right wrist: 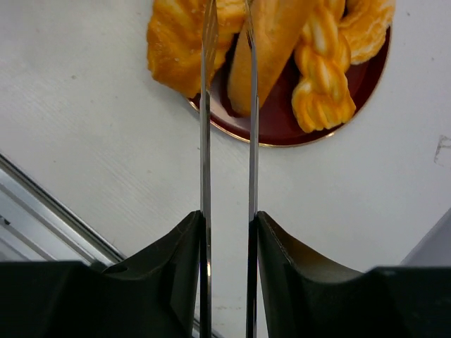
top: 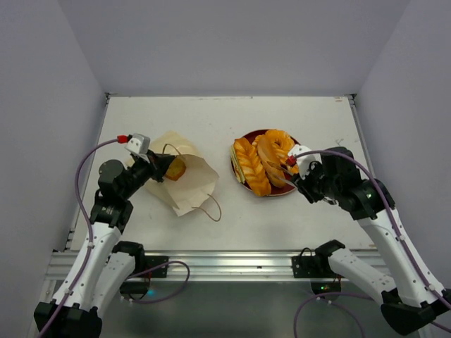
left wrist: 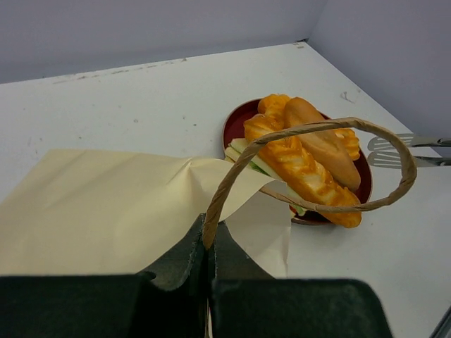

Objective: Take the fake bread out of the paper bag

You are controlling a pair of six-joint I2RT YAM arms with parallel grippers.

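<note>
With your left gripper (left wrist: 209,239) pinching the bag (top: 184,184) handle (left wrist: 310,128) near the left edge, lift the mouth open, then swing the right gripper (right wrist: 227,225), clamped on tongs (right wrist: 206,105) over the plate (right wrist: 278,121), across to the bread (top: 176,170) inside the bag

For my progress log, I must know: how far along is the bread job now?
Done: several bread pieces lie on the red plate. In hand: the left end effector pinches the handle of the paper bag; the right end effector holds tongs at the plate. Left: one orange piece shows in the bag's mouth.
</note>
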